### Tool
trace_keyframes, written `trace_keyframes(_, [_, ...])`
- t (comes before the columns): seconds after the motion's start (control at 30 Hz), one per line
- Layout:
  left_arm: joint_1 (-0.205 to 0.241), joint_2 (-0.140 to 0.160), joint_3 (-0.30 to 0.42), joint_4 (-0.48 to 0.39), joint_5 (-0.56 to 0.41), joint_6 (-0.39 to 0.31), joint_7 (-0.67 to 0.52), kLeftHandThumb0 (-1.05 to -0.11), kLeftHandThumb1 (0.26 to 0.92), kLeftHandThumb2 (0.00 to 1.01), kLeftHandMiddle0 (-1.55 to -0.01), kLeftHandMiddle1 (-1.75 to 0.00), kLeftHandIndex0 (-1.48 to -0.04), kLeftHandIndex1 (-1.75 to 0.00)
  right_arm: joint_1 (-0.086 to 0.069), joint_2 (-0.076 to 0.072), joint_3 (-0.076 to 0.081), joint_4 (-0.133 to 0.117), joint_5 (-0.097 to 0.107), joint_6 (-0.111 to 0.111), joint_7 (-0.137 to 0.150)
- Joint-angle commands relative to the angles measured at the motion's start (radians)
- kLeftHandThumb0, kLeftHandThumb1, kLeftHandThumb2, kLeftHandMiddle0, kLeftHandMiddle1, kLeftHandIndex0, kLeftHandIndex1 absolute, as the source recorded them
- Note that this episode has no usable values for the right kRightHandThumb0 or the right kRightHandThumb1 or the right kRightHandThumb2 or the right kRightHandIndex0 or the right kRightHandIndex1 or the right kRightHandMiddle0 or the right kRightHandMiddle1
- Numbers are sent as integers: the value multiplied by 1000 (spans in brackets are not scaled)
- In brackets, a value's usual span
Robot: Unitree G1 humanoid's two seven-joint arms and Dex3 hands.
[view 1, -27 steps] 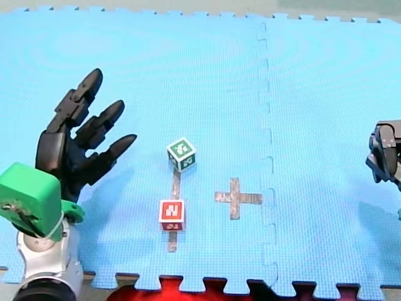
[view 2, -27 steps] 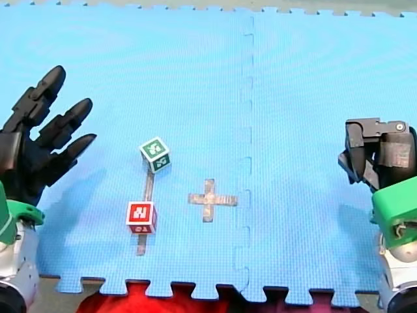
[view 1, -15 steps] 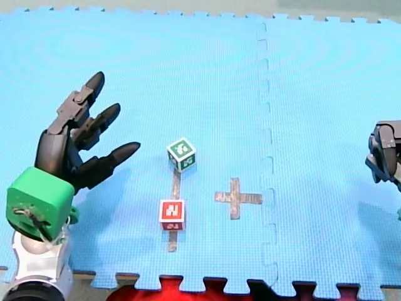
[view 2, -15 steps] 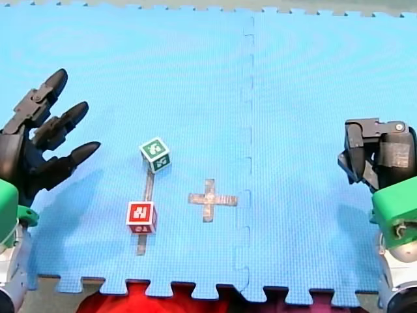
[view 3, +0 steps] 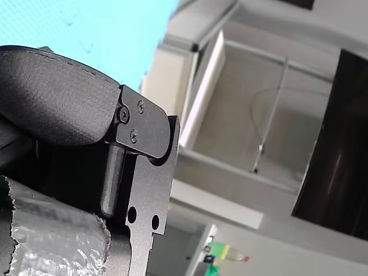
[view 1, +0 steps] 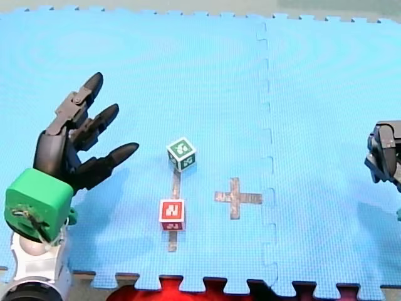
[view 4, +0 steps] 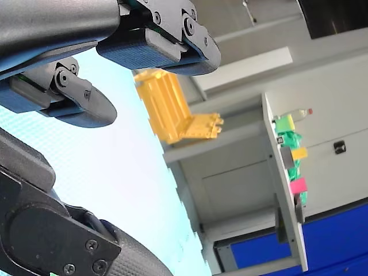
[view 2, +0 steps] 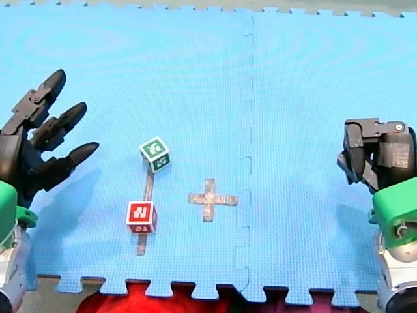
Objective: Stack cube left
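Both cubes sit where they were a moment ago, and only your left hand (view 1: 78, 147) has moved: it has turned a bit at the wrist. The green cube (view 1: 182, 154) is on the blue mat (view 1: 188, 75), with the red cube (view 1: 171, 212) near it, closer to you. They do not touch, and a strip of grey tape (view 1: 177, 187) runs between them. A tape cross (view 1: 236, 198) lies just to their right. Your left hand is up off the mat, well to the left of the cubes, let go and holding nothing. Your right hand (view 2: 374, 160) is far off at the right edge, clenched and holding nothing too. Watch out, I think, for the green cube: it sits turned, not lined up with the red one, so your fingers could land on its corners and it could slip or spin. The cubes are also close, so a big reach could bump the other one away. If you set one down crooked, it may tip off.
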Motion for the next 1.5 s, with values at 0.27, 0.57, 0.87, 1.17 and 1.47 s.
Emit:
trace_keyframes(0.27, [-2,-1,12,2,-37,2,-31,-663,694,1,-656,-3,-396,-2,5,0,-4,-1,4,-10,1])
trace_keyframes(0.57, [-2,-2,15,-4,-49,10,-38,-671,693,0,-667,-6,-395,0,4,-1,-3,-1,1,-7,-5])
trace_keyframes(0.87, [-5,-4,37,5,-98,-22,-110,-330,652,3,-496,-1631,-378,-3,1,-1,-2,2,-1,-5,-10])
trace_keyframes(1.17, [6,48,-24,20,51,-107,-24,-323,722,15,-682,-1746,-402,-18,3,0,3,-3,-14,-8,-28])
trace_keyframes(1.47, [27,213,-136,-48,258,-66,31,-465,736,6,-730,-1746,-581,-59,3,4,5,-3,-14,-10,-31])
